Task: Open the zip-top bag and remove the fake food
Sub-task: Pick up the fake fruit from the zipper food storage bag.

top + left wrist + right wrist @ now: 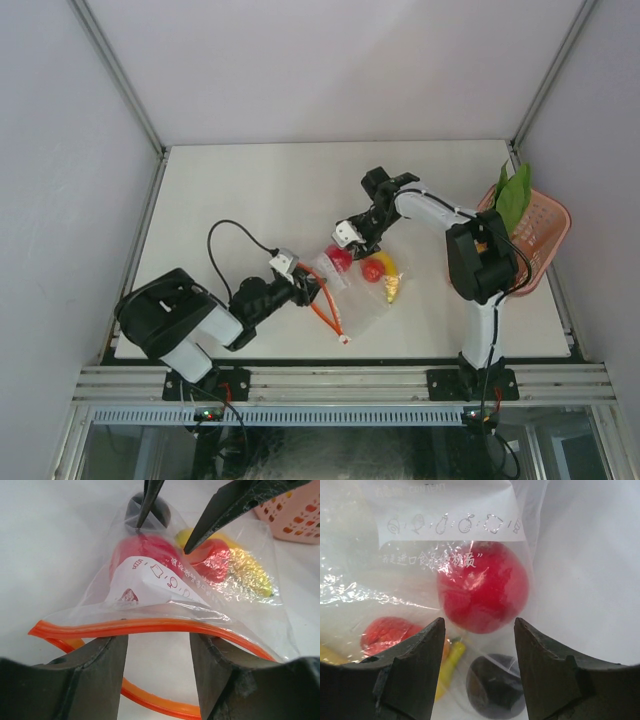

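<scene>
Your left gripper (157,666), jaws spread and empty, faces the parted orange zipper strip (150,626) of the zip-top bag (150,582) just ahead, while your right gripper (480,652), also spread, hovers over the fake food (482,592) inside, so emptying seems next, needing a fresh pinch on plastic.

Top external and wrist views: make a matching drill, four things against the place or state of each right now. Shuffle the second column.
Things:
1. red fruit
2. leafy vegetable
3. zipper strip
4. basket

Place or state:
A. at the right edge of the table
B. tracks parted, mouth open
C. upright in the basket
D. inside the clear bag

Pairs: 1-D, 2-C, 3-B, 4-A
</scene>
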